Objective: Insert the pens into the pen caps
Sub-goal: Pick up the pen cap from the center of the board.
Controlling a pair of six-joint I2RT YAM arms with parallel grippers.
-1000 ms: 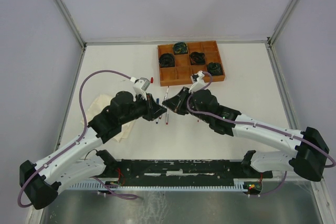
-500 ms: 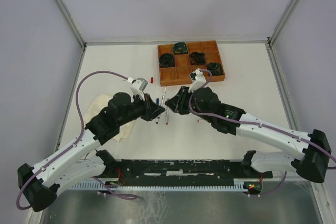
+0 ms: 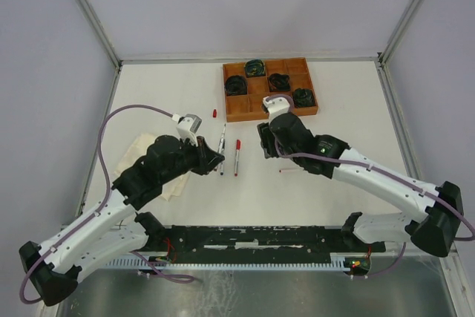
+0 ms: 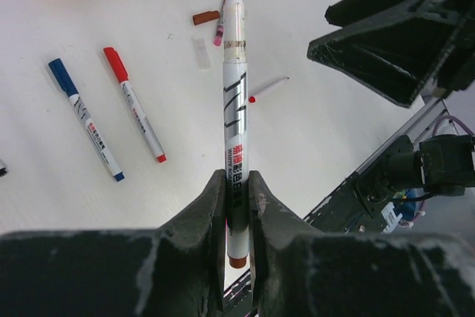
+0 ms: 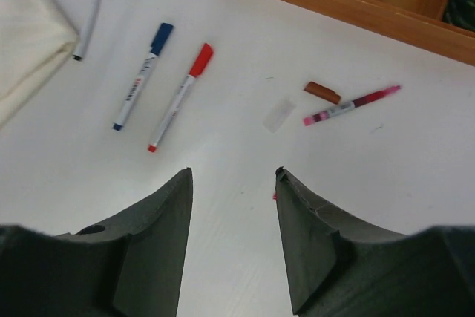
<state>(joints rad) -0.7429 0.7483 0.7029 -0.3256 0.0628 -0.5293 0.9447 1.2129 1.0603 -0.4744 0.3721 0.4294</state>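
My left gripper [image 4: 237, 176] is shut on a white pen [image 4: 236, 116] with a brown rear end, its dark bare tip pointing away from me. In the top view this gripper [image 3: 213, 159] hovers left of a red-capped pen [image 3: 237, 155]. My right gripper [image 5: 233, 174] stands open over bare table with nothing between its fingers, and sits right of centre in the top view [image 3: 265, 144]. On the table lie a blue-capped pen [image 5: 141, 76], the red-capped pen [image 5: 182, 98], a loose brown cap [image 5: 322, 92], a pink pen [image 5: 352, 105] and a clear cap [image 5: 279, 115].
A wooden compartment tray [image 3: 271, 116] holding dark cable coils stands at the back. A folded cream cloth [image 5: 22, 42] lies at the left with a grey pen [image 5: 87, 27] beside it. A small red cap [image 3: 215, 113] and a thin white pen [image 3: 289, 170] also lie on the table.
My right gripper has opened and pulled back to the right, away from the left gripper. The left gripper has shifted slightly left, keeping its pen.
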